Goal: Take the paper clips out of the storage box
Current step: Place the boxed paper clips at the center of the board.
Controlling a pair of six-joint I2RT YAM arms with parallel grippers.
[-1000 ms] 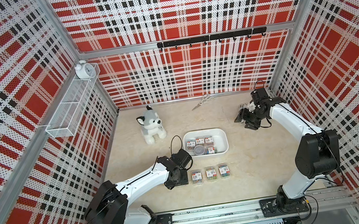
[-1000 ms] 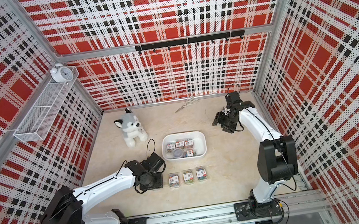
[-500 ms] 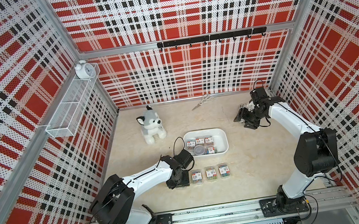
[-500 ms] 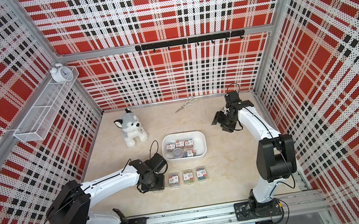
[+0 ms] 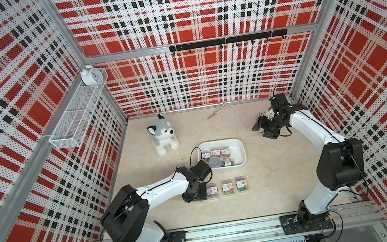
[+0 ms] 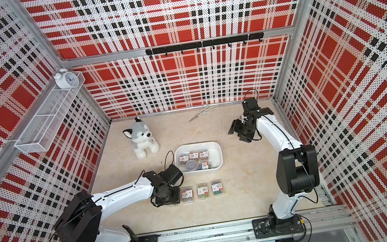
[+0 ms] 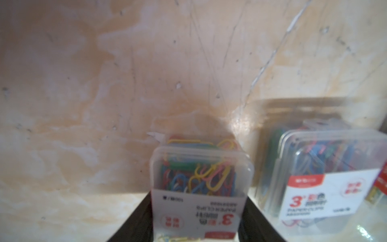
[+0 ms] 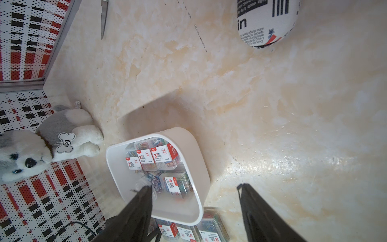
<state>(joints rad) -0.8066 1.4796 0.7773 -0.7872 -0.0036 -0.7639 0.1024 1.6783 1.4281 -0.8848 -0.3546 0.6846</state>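
two arms stand on a rail at the near edge of a beige marbled table [image 5: 281, 186]. the left arm [image 5: 160, 186] reaches low toward the middle. its left gripper [image 7: 199, 193] is clenched on one clear case of paper clips [image 7: 199, 180], which sits between the two black fingers [image 7: 140, 220]. whether that case rests on the table i cannot tell. the right arm [image 5: 312, 130] bends toward the far right corner, and the right gripper [image 8: 193, 186] hangs released, jaws wide apart with nothing between them. a wire basket [image 5: 78, 112] hangs on the left wall with a white alarm clock [image 5: 90, 75] at its far end. a plush dog [image 5: 164, 137] sits to the far left of the storage box [image 5: 237, 150], a white bin near the table's middle. scissors [image 5: 220, 109] lie by the back wall. inside the box lie four more cases [image 5: 216, 152], three in a row along the far side and one at the near side, with a small round tub [image 5: 215, 162] beside it. three cases [image 5: 227, 187] lie in a row on the table just in front of the box, and the held one is at that row's left end.
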